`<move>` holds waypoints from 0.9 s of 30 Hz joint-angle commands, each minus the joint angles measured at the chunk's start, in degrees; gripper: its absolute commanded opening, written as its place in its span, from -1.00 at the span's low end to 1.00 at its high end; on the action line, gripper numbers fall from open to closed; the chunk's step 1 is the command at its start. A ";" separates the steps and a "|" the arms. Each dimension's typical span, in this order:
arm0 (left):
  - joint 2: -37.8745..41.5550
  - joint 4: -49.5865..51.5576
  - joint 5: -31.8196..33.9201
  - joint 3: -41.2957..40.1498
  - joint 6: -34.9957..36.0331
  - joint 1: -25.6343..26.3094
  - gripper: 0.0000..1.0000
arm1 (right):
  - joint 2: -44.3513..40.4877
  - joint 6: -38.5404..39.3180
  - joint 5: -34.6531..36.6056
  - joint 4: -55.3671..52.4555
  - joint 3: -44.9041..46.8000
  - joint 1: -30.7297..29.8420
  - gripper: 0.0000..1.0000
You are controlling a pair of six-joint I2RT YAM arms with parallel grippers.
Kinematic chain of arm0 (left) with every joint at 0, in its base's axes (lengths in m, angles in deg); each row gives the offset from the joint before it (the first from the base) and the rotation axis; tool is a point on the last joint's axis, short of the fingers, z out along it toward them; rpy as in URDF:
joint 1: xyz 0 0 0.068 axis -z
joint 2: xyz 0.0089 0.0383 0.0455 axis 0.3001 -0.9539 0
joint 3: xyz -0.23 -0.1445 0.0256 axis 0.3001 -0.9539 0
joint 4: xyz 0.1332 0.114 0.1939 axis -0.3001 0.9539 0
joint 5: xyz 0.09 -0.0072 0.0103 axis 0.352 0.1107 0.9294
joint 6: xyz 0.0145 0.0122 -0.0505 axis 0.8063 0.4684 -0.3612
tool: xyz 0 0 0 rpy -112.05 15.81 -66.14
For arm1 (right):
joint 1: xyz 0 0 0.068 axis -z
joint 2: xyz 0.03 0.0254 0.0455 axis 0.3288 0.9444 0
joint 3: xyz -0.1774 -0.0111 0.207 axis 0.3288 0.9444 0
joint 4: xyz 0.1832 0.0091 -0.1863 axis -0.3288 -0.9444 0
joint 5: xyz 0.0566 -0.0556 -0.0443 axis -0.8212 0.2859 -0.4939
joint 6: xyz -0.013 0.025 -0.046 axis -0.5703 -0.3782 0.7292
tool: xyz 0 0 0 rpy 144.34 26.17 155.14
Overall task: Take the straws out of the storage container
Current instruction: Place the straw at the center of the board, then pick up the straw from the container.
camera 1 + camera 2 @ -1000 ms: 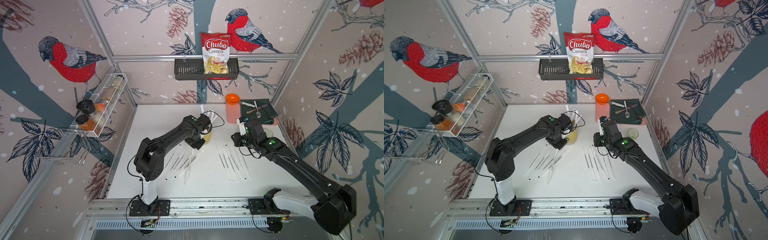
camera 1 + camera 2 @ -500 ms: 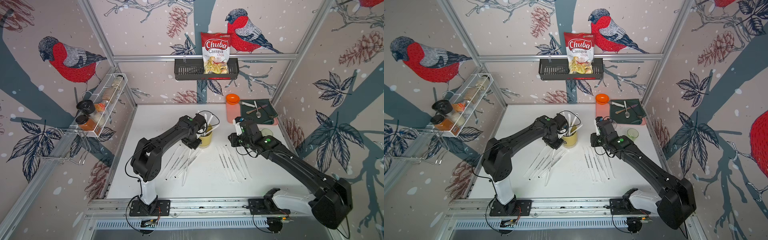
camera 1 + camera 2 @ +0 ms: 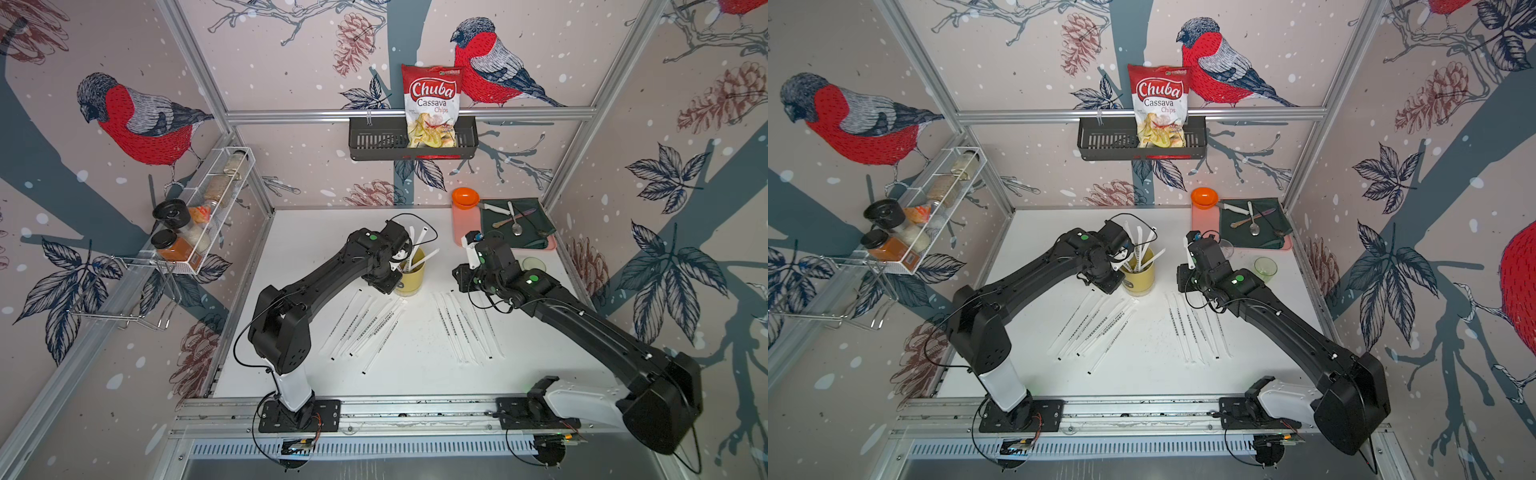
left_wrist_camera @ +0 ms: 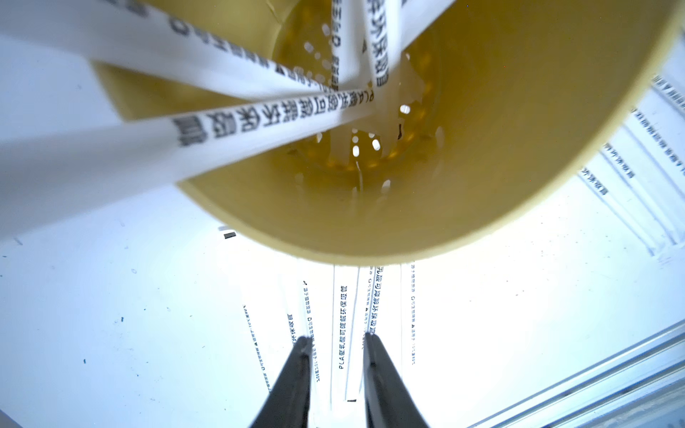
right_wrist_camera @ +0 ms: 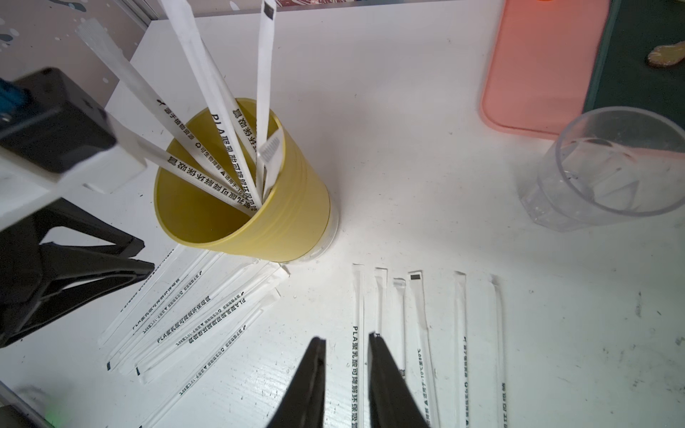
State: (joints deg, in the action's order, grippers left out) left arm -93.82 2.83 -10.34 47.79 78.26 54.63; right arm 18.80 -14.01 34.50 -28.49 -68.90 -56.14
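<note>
In both top views the cup (image 3: 409, 276) stands upright mid-worktop (image 3: 415, 374), a little toward the far side. A handful of straws (image 3: 420, 245) fan out of its mouth. The left claw (image 3: 388, 286) sits just left of the cup, close to its wall; its jaws cannot be judged from up here. The right arm (image 3: 498, 270) reaches in right of the cup and apart from it, its tip hidden beneath it. More straws lie flat on the near side, in a left row (image 3: 1096, 328) and a right row (image 3: 1196, 328).

The left wrist view looks down into the cup (image 4: 370, 241), where the straws (image 4: 267, 115) cross one another near the bottom. The left claw (image 4: 337, 342) is spread a little with nothing between its jaws. Only the left row shows through the gap.

In the right wrist view the right claw (image 5: 346, 342) is likewise spread a little and empty, hovering over the far part of the right row. A glass (image 5: 611, 166) stands right of the cup.

The likely trouble is the cup itself. It looks light, and the left claw is close enough that a sideways nudge could tip it. Because the straws lean and cross, pulling one may drag a neighbour out or lift the cup. The thin paper wrappers may slip in a weak pinch or crease in a hard one. If both arms reach for the cup together, they could knock each other.
</note>
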 commanded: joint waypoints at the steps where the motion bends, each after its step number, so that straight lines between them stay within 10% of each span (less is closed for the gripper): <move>1: 3.69 -2.57 -2.43 0.21 0.38 -0.34 -0.41 | -0.58 -1.31 0.82 0.25 -0.92 -0.44 -0.49; 8: 15.33 -11.87 -8.78 -4.58 -0.72 -2.47 -0.40 | -0.19 -2.03 1.23 2.38 -0.95 -4.21 -0.45; 18: 37.98 -52.80 -4.30 -31.87 -7.53 -6.45 -0.11 | 5.17 -5.21 -3.25 16.93 0.42 -3.28 -0.31; 27: 40.14 -53.50 -4.38 -32.37 -8.86 -9.32 -0.11 | 13.43 -6.14 -5.71 20.00 -4.07 -1.42 -0.25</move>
State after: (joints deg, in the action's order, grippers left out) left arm -54.18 -46.48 -15.39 15.48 70.15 45.69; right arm 31.08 -19.39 30.41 -11.59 -72.05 -57.87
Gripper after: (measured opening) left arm 0.446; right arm 0.379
